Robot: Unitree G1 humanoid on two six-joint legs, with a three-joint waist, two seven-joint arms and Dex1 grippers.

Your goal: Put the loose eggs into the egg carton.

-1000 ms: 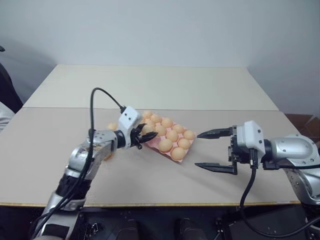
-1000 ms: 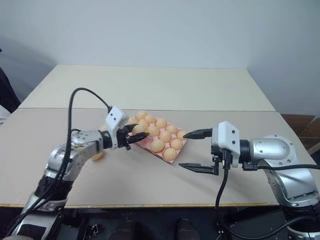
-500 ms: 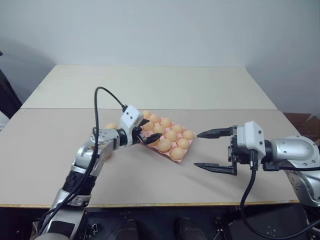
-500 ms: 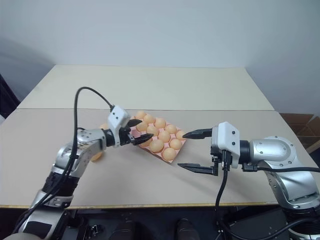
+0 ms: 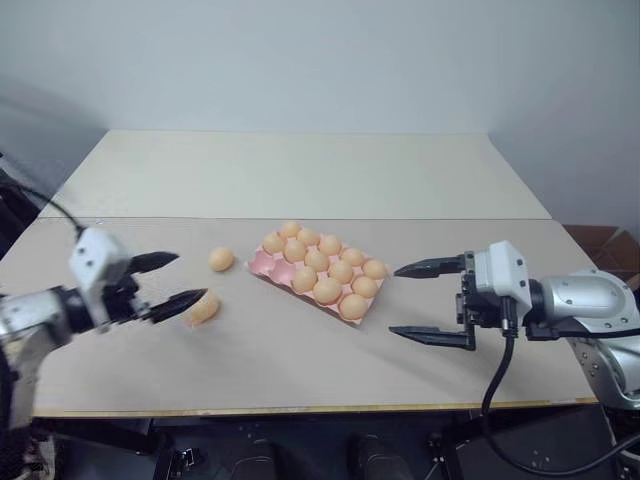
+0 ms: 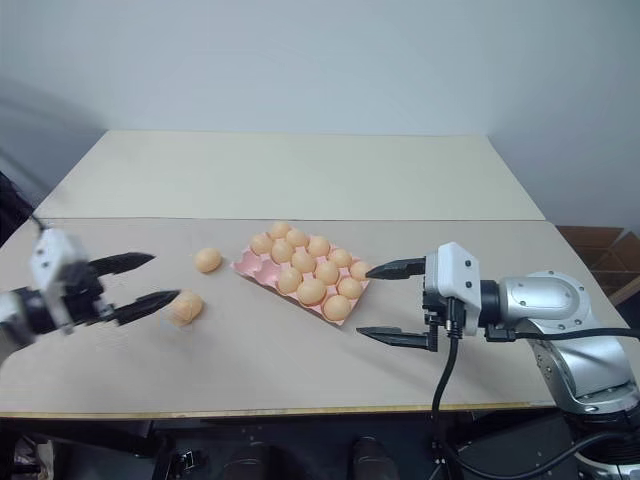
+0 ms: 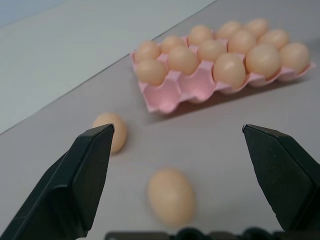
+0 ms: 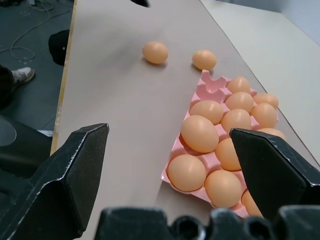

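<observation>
The pink egg carton (image 5: 258, 263) lies at the table's middle, most cups filled with eggs, with bare cups (image 7: 170, 94) at its left end. Two loose eggs rest on the table left of it: one (image 5: 221, 259) close to the carton, the other (image 5: 203, 308) nearer the front. My left gripper (image 5: 188, 276) hovers open at the far left, pointing toward them, its lower fingertip just short of the nearer egg (image 7: 171, 196). To the right of the carton (image 8: 212, 82), my right gripper (image 5: 395, 300) is held open and empty, pointing at it.
The brown table's front edge (image 5: 300, 408) runs just below both arms. A second, paler table (image 5: 300, 170) adjoins behind. A black cable (image 5: 495, 385) hangs from the right wrist. A person's shoe (image 8: 20, 75) shows on the floor beyond the table's side.
My left gripper was shut on an egg over the carton, opened and left it there, then swung far left and back toward me. The right arm has not moved.
</observation>
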